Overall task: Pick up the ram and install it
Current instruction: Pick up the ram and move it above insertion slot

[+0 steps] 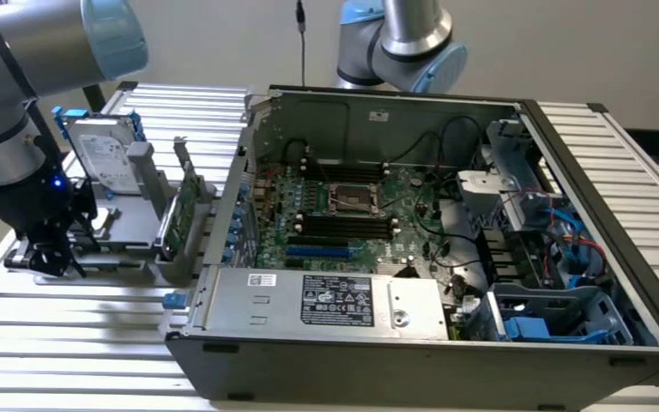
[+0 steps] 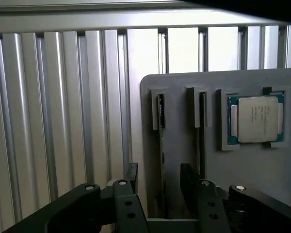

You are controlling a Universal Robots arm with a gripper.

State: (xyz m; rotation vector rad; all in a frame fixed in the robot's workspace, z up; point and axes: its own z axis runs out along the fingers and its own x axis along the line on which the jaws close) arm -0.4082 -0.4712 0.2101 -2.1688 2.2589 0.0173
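Wrist view shows spread hand straddling ram.

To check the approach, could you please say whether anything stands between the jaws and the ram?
Nothing visible does: the open jaws stand either side of the thin green ram stick, standing in its grey slotted holder.

Ram stands edge-on, chips unreadable, one end hidden behind the claw, itself cut by the frame edge.
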